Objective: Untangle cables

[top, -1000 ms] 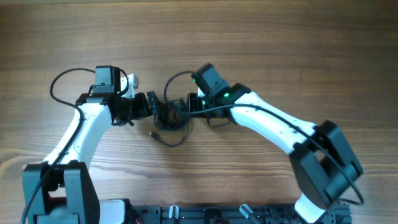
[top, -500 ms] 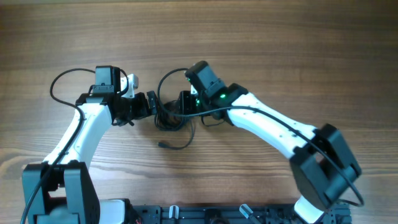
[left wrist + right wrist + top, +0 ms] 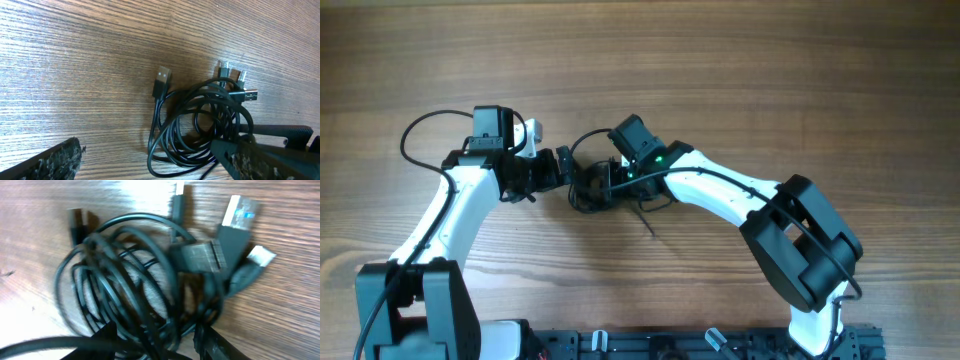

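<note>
right arm swinging in toward the frame's centre, and the loose cable tail is now lying lower right of the bunch instead of lower left.
cables (image 3: 588, 188) are sitting bunched on the table (image 3: 740, 60) at the middle of the overhead view, between the two grippers. left gripper (image 3: 563, 168) is holding its fingers spread wide, the coil lying partly between them, a usb plug (image 3: 161, 80) pointing up-frame. right gripper (image 3: 606, 180) is hanging over the coil with strands running between its fingers; whether they are pinching, i cannot tell.
</note>
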Action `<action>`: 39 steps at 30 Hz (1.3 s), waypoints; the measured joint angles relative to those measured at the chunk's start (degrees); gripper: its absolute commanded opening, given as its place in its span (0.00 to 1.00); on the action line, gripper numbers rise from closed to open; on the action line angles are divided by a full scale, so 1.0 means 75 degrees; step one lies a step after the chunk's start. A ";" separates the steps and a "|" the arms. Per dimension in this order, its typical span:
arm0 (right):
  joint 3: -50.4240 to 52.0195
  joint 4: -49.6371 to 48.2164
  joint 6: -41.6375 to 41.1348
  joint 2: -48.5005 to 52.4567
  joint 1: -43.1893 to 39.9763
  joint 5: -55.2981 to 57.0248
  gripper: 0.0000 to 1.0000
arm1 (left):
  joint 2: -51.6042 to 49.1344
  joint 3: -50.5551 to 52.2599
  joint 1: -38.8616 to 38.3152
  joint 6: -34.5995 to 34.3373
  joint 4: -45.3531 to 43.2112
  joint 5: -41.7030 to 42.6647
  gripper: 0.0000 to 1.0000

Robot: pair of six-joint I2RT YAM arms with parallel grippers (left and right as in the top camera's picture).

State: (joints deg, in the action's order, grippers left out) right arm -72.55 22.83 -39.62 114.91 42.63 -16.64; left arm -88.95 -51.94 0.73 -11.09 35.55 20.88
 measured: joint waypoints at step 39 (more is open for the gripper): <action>-0.0303 0.2480 0.0726 -0.0568 -0.0321 0.0831 0.75 | 0.0000 0.0000 0.0000 0.0000 0.0000 0.0000 1.00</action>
State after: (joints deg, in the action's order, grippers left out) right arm -74.83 41.43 -34.17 110.65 40.23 -10.41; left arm -88.95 -51.94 0.73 -11.09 35.55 20.88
